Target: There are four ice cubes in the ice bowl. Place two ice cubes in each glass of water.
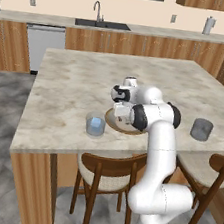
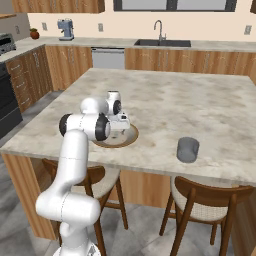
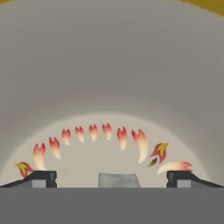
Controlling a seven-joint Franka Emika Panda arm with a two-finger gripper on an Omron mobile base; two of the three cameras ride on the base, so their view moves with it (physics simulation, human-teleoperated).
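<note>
My gripper (image 3: 111, 179) is low inside the ice bowl (image 3: 109, 78), jaws wide open, with dark fingertips (image 3: 41, 178) at either side. One pale grey-blue ice cube (image 3: 118, 180) lies on the bowl floor between them, untouched. The bowl's greyish-tan inside carries a ring of flame marks. In the left base view the ice bowl (image 1: 110, 123) sits near the island's front edge, largely covered by my hand. One glass of water (image 1: 95, 125) stands just left of it, another glass (image 1: 201, 129) further right. In the right base view I see the bowl (image 2: 131, 138) and the right glass (image 2: 187, 149).
The marble island counter (image 1: 88, 80) stretches behind the bowl. Wooden chairs (image 1: 108, 171) stand tucked under its front edge, another chair (image 2: 210, 200) to the right. A sink (image 1: 102, 24) and cabinets line the far wall.
</note>
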